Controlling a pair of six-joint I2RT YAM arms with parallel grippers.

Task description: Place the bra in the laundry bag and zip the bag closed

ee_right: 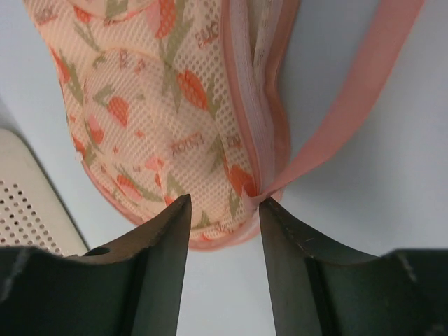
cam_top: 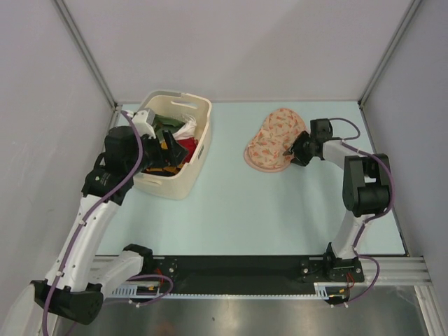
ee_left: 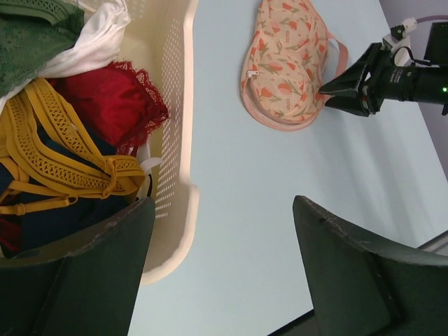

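The deep red lacy bra (ee_left: 115,98) lies in the cream basket among other clothes; it also shows in the top view (cam_top: 189,146). My left gripper (ee_left: 224,201) is open and empty, held above the basket's right rim (cam_top: 166,148). The pale pink laundry bag (cam_top: 273,140) lies flat on the table at the back right and looks zipped shut. My right gripper (ee_right: 224,203) is closing, its tips at the bag's near end (ee_right: 175,126). Its right fingertip (ee_right: 269,210) touches the base of the pink loop (ee_right: 350,105). The right gripper also shows in the top view (cam_top: 290,155).
The cream plastic basket (cam_top: 197,164) stands at the back left and holds yellow (ee_left: 56,154), green (ee_left: 28,35) and white (ee_left: 98,35) clothes. Grey walls close the table on three sides. A black rail (cam_top: 238,269) runs along the near edge.
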